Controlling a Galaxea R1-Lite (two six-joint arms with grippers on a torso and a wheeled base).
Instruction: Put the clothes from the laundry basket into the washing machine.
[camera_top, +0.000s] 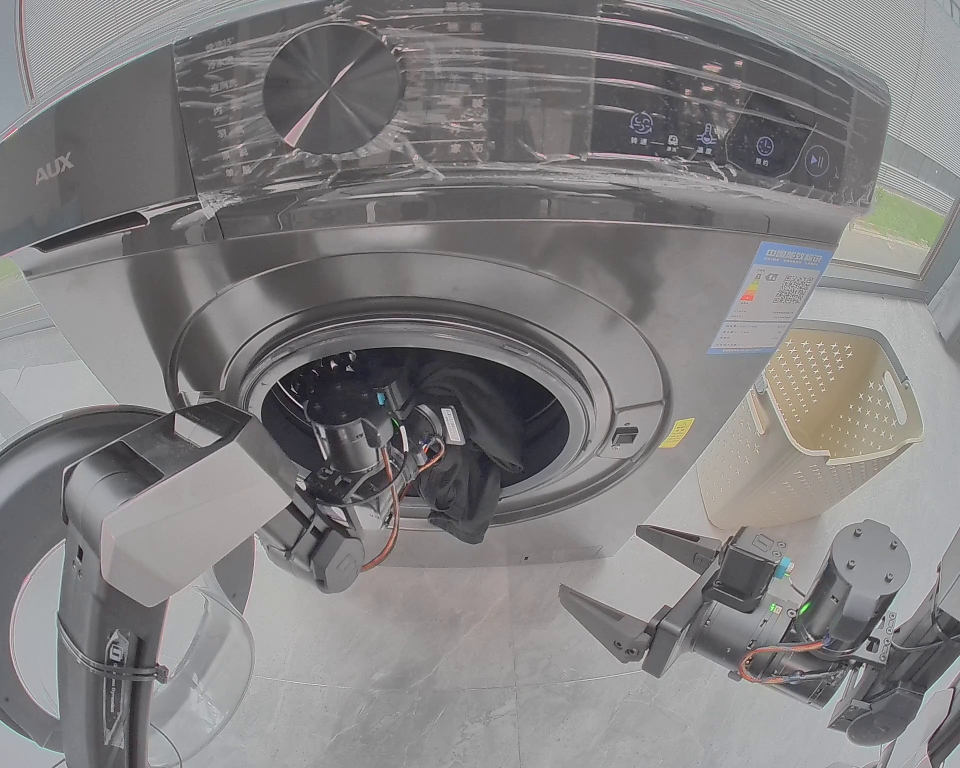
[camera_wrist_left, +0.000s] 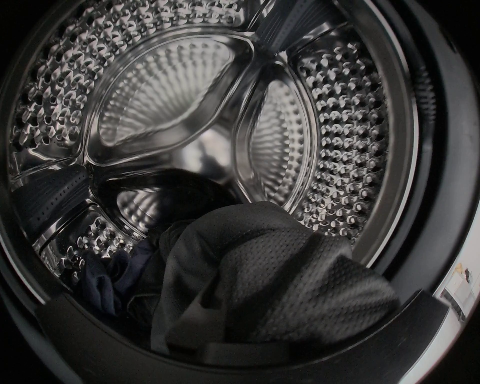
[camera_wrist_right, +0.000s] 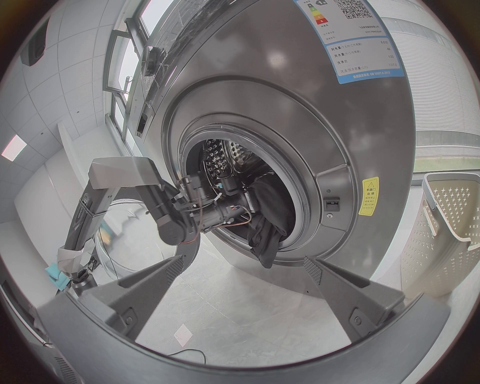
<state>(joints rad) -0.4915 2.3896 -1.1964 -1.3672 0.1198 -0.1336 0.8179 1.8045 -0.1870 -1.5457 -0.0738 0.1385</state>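
The washing machine (camera_top: 620, 290) stands with its round opening (camera_top: 560, 400) uncovered. A black mesh garment (camera_wrist_left: 280, 280) lies at the drum's front, and part of it hangs out over the lower rim (camera_top: 470, 500), also seen from the right wrist (camera_wrist_right: 267, 230). A dark blue piece (camera_wrist_left: 107, 282) lies deeper in the steel drum (camera_wrist_left: 165, 100). My left arm's wrist (camera_top: 350, 440) reaches into the opening beside the black garment. My right gripper (camera_top: 640, 585) hovers open and holds nothing, low over the floor in front of the machine's right side. The cream laundry basket (camera_top: 850, 440) stands at the right.
The machine's glass door (camera_top: 50, 600) is swung open at the left, behind my left arm. Grey tiled floor (camera_top: 480, 650) stretches in front of the machine. The basket (camera_wrist_right: 450, 235) sits close to the machine's right corner, near a window.
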